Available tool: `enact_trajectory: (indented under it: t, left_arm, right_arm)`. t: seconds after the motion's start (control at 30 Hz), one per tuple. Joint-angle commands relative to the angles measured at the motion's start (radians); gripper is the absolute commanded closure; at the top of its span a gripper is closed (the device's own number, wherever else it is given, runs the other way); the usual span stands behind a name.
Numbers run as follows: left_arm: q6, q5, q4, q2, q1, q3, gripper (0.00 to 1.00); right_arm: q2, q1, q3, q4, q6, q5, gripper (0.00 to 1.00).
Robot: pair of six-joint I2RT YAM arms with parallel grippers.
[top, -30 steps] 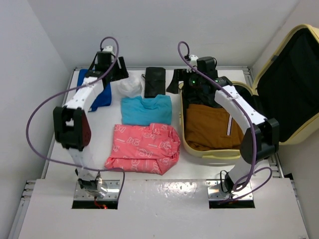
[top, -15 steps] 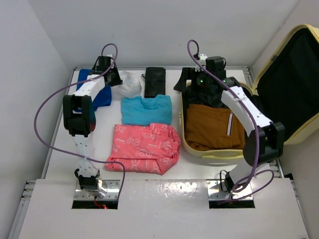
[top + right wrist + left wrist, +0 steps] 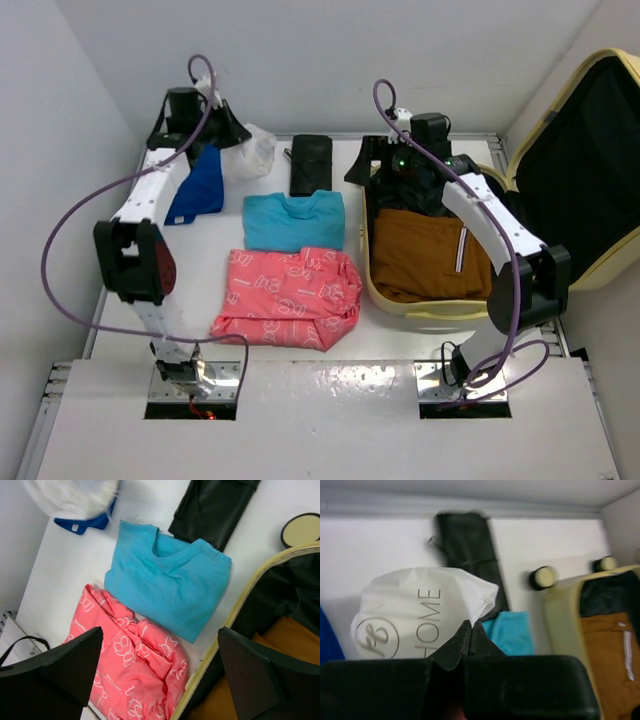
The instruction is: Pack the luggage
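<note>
The luggage (image 3: 415, 310) lies open at the right, pale yellow with its black-lined lid (image 3: 590, 160) raised. A brown garment (image 3: 425, 255) and dark clothes lie in it. At the back left my left gripper (image 3: 228, 132) is shut on a corner of a white plastic bag (image 3: 252, 155). The left wrist view shows that white bag (image 3: 415, 610), printed "HOME", pinched at the tips of the left gripper (image 3: 470, 625). My right gripper (image 3: 368, 160) hangs open over the luggage's far left rim (image 3: 240, 600). Nothing sits between the right gripper's (image 3: 160, 632) fingers.
On the table lie a teal shirt (image 3: 293, 220), a pink patterned garment (image 3: 290, 295), a black pouch (image 3: 311, 163) at the back and a blue garment (image 3: 198, 185) at the left. White walls close in at the left and back.
My left gripper has shut on the white bag and drawn it a little toward the back left, off the blue garment's side. The right arm has barely moved.
</note>
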Motion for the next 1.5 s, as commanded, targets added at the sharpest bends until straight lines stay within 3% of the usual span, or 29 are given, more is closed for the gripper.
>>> enact_trajectory:
  t: [0.0, 0.27, 0.43, 0.67, 0.73, 0.77, 0.9, 0.93, 1.03, 1.1, 1.2, 1.23, 1.27, 1.3, 1.37, 1.4, 1.47]
  left_arm:
    - [0.014, 0.158, 0.116, -0.190, -0.020, -0.001, 1.00]
    - [-0.081, 0.371, 0.125, -0.317, -0.115, -0.137, 1.00]
    - [-0.109, 0.403, 0.125, -0.358, -0.183, -0.174, 1.00]
    - [-0.129, 0.422, 0.134, -0.358, -0.229, -0.165, 1.00]
    - [-0.138, 0.431, 0.143, -0.358, -0.240, -0.165, 1.00]
    - [-0.138, 0.431, 0.143, -0.358, -0.240, -0.165, 1.00]
    - [-0.138, 0.453, 0.153, -0.358, -0.249, -0.165, 1.00]
    - [-0.138, 0.453, 0.153, -0.358, -0.258, -0.165, 1.00]
    - [-0.138, 0.471, 0.153, -0.367, -0.267, -0.165, 1.00]
    - [-0.138, 0.471, 0.153, -0.367, -0.267, -0.165, 1.00]
    - [-0.138, 0.471, 0.153, -0.367, -0.276, -0.165, 1.00]
    - [-0.138, 0.436, 0.153, -0.376, -0.276, -0.177, 0.93]
    - [-0.129, 0.416, 0.153, -0.386, -0.276, -0.178, 0.70]
    - [-0.129, 0.393, 0.141, -0.386, -0.264, -0.178, 0.56]
    - [-0.115, 0.313, 0.124, -0.398, -0.252, -0.187, 0.13]
    - [-0.103, 0.286, 0.124, -0.398, -0.238, -0.187, 0.01]
    - [-0.061, 0.223, 0.124, -0.425, -0.226, -0.187, 0.00]
  right_arm:
    - [-0.005, 0.013, 0.067, 0.070, 0.030, -0.047, 0.04]
    - [-0.005, 0.042, 0.081, 0.208, 0.036, -0.113, 0.00]
    - [-0.019, 0.067, 0.075, 0.299, -0.027, -0.162, 0.00]
    - [-0.060, 0.163, 0.050, 0.190, -0.309, -0.240, 0.04]
    - [-0.066, 0.186, 0.046, 0.149, -0.412, -0.236, 0.12]
    - [-0.071, 0.208, 0.040, 0.098, -0.456, -0.216, 0.23]
    - [-0.086, 0.219, 0.007, 0.079, -0.550, -0.177, 0.51]
    - [-0.089, 0.220, -0.011, 0.093, -0.548, -0.150, 0.66]
    - [-0.100, 0.220, -0.019, 0.119, -0.548, -0.093, 0.90]
    - [-0.109, 0.214, -0.023, 0.142, -0.551, -0.039, 0.99]
    - [-0.125, 0.193, -0.025, 0.170, -0.522, -0.010, 1.00]
    - [-0.135, 0.174, -0.025, 0.169, -0.504, -0.004, 1.00]
    - [-0.140, 0.168, -0.022, 0.165, -0.499, 0.010, 1.00]
    - [-0.154, 0.159, -0.020, 0.162, -0.490, 0.015, 1.00]
    - [-0.175, 0.115, -0.022, 0.155, -0.475, 0.025, 1.00]
    - [-0.189, 0.099, -0.022, 0.147, -0.469, 0.028, 1.00]
    - [-0.213, 0.032, -0.014, 0.116, -0.444, 0.028, 1.00]
